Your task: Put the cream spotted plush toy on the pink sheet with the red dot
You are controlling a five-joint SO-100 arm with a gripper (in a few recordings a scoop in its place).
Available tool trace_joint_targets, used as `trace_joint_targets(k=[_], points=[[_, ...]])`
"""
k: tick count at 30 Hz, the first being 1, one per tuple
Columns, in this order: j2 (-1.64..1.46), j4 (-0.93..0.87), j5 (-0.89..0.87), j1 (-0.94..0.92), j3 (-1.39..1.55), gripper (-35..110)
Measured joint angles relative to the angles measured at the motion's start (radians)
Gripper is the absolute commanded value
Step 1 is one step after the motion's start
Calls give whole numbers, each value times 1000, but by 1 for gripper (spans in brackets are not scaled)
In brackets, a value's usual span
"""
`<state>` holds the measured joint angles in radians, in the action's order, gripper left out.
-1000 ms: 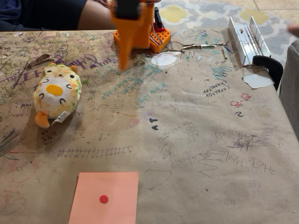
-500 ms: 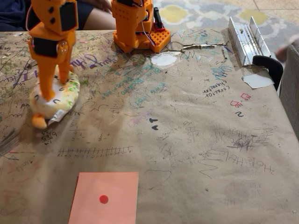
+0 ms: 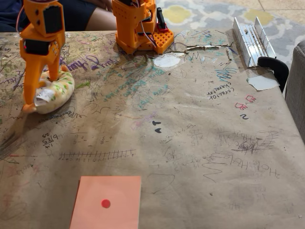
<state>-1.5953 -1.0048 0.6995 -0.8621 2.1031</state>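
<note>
The cream spotted plush toy [image 3: 58,90] is at the far left of the table in the fixed view, rolled so that its white tag faces me and its face is hidden. My orange gripper [image 3: 44,88] comes down on it from above. One long finger [image 3: 30,86] runs down its left side and the other sits behind its top, so the gripper looks shut on the plush. The pink sheet with the red dot [image 3: 119,191] lies flat at the near edge, well below and to the right of the plush.
The table is covered in scribbled brown paper. The arm's orange base [image 3: 139,26] stands at the back centre. A metal rail [image 3: 251,38] and a black clamp [image 3: 275,67] sit at the back right. A person sits behind the table's far left edge.
The gripper swung from the back centre to the plush and came down on it. Since then gripper and plush have shifted up and left together, and the plush has rolled over.
</note>
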Motion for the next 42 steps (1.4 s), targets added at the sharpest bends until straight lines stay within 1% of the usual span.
trace_joint_targets(k=[2, 4, 7, 8, 9, 10, 11, 18, 23, 27, 31, 35, 38, 41, 42], points=[[21, -20, 26, 0, -23, 43], [46, -63, 60, 0, -60, 40], [57, -112, 123, 0, -72, 28], [60, -123, 133, 5, -77, 21], [71, -130, 141, 9, -87, 10], [78, -135, 144, 9, -95, 3], [84, -143, 141, 9, -107, 0], [129, -184, 78, 61, -195, 0], [32, -190, -54, 172, -158, 0], [-183, -207, -215, 325, -98, 0], [-522, -189, -376, 492, -11, 0], [-836, -244, -499, 632, -3, 0], [-1147, -258, -532, 709, 38, 0], [-1479, -327, -538, 804, 37, 0], [-1539, -357, -538, 827, 21, 0]])
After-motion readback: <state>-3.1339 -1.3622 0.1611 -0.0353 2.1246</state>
